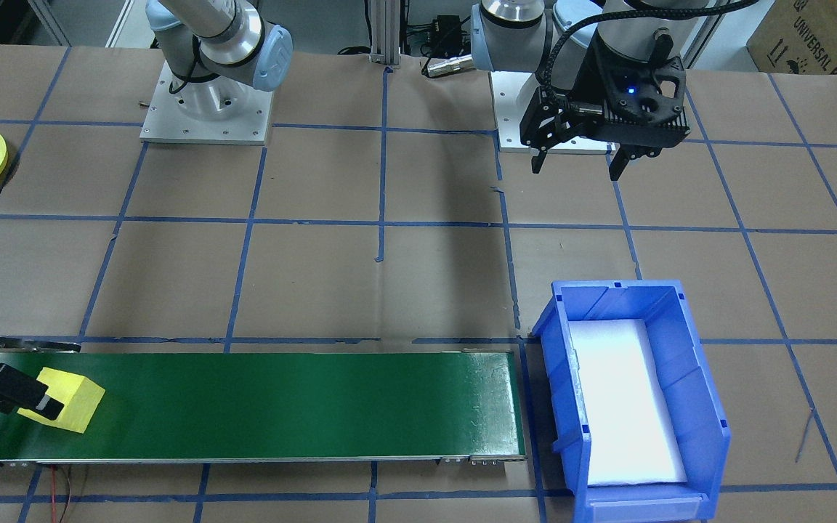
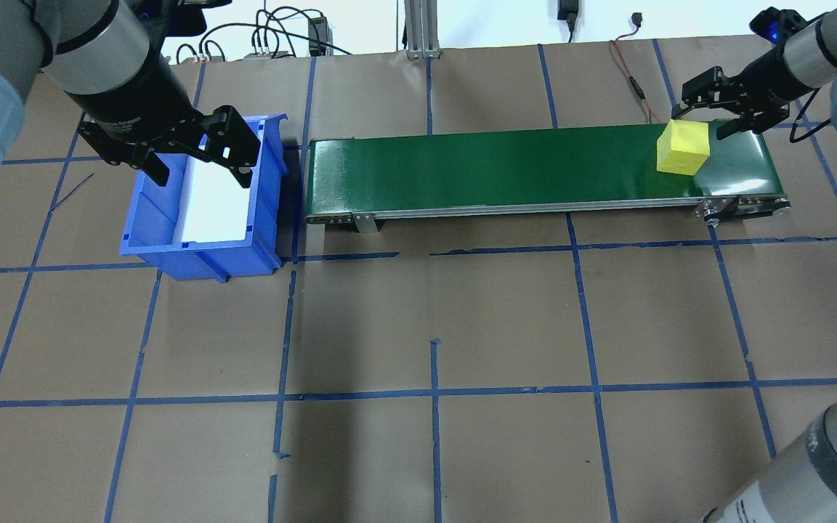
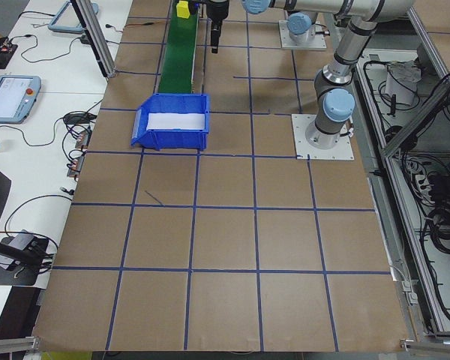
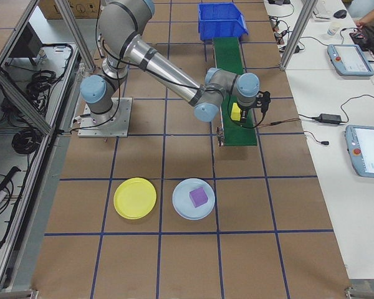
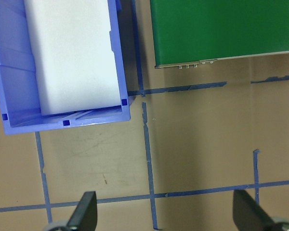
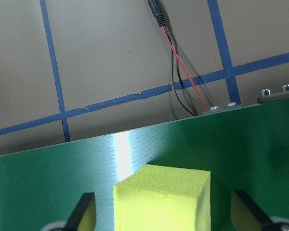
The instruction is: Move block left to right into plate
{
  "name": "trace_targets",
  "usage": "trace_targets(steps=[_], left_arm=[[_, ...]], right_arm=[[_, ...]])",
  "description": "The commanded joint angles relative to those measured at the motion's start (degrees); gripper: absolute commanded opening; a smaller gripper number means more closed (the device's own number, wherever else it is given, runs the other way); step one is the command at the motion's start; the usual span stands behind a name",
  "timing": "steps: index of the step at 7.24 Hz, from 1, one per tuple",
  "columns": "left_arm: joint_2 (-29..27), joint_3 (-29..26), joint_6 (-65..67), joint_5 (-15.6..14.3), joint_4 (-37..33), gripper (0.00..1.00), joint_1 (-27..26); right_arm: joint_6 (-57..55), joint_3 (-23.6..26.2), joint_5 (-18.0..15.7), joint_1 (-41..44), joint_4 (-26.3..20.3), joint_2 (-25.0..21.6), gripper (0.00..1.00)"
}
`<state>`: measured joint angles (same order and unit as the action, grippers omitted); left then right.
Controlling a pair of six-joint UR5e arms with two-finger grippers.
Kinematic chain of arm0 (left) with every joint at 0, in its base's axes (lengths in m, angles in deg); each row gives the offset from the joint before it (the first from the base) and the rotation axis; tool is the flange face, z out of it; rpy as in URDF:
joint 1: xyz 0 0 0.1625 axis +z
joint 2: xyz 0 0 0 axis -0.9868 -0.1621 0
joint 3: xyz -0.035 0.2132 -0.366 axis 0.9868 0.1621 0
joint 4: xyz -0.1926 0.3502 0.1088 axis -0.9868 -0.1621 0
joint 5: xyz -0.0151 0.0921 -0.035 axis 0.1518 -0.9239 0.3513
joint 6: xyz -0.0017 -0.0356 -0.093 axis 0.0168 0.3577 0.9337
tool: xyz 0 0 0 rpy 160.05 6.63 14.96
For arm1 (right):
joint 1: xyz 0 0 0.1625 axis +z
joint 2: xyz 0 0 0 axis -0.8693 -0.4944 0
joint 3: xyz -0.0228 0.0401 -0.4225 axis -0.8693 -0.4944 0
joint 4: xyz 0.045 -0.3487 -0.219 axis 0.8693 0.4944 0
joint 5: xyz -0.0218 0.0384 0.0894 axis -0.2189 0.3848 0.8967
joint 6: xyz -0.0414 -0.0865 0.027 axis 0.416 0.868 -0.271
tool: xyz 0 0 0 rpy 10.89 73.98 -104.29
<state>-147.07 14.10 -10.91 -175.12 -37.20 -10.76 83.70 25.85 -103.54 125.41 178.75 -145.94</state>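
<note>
I see a table (image 2: 418, 327) covered in brown paper gridded with blue tape, a green conveyor belt (image 2: 506, 168) across it, and desks with pendants to one side. The blue bin (image 2: 204, 211) at the belt's end holds a white liner. The yellow plate (image 4: 134, 198) lies bare beside a pale blue plate (image 4: 194, 199) carrying a purple cube (image 4: 199, 197). My yellow block (image 2: 683, 147) sits on the belt's far end, between the spread fingers of the right gripper (image 2: 725, 116), ungrasped. The left gripper (image 1: 579, 158) hangs open above bare table.
</note>
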Motion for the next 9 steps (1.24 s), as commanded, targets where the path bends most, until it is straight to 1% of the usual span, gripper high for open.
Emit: trace_targets(steps=[1, 2, 3, 4, 5, 6, 7, 8, 9], left_arm=[[0.0, 0.0, 0.0, 0.0, 0.0, 1.0, 0.0], [0.0, 0.0, 0.0, 0.0, 0.0, 1.0, 0.0], [0.0, 0.0, 0.0, 0.0, 0.0, 1.0, 0.0], [0.0, 0.0, 0.0, -0.1, 0.0, 1.0, 0.0], [0.0, 0.1, 0.0, -0.1, 0.0, 1.0, 0.0], [0.0, 0.1, 0.0, -0.1, 0.0, 1.0, 0.0], [0.1, 0.1, 0.0, -0.1, 0.0, 1.0, 0.0], [0.0, 0.1, 0.0, -0.2, 0.0, 1.0, 0.0], [0.0, 0.1, 0.0, -0.2, 0.0, 1.0, 0.0]], right_arm=[[0.1, 0.5, -0.3, 0.0, 0.1, 0.2, 1.0], [1.4, 1.3, -2.8, 0.0, 0.1, 0.4, 1.0], [3.7, 1.8, -6.9, -0.1, 0.6, 0.5, 1.0], [3.6, 1.8, -7.8, -0.1, 0.9, 0.6, 0.97], [3.9, 1.8, -13.2, -0.1, 1.0, 0.6, 0.65], [4.0, 1.4, -18.0, -0.1, 1.5, 0.4, 0.3], [5.2, 1.2, -18.7, -0.2, 1.5, -0.4, 0.25], [10.3, 1.8, -21.4, -0.5, 1.4, -1.8, 0.25], [16.1, 1.9, -23.0, -2.4, 0.4, -3.2, 0.25]])
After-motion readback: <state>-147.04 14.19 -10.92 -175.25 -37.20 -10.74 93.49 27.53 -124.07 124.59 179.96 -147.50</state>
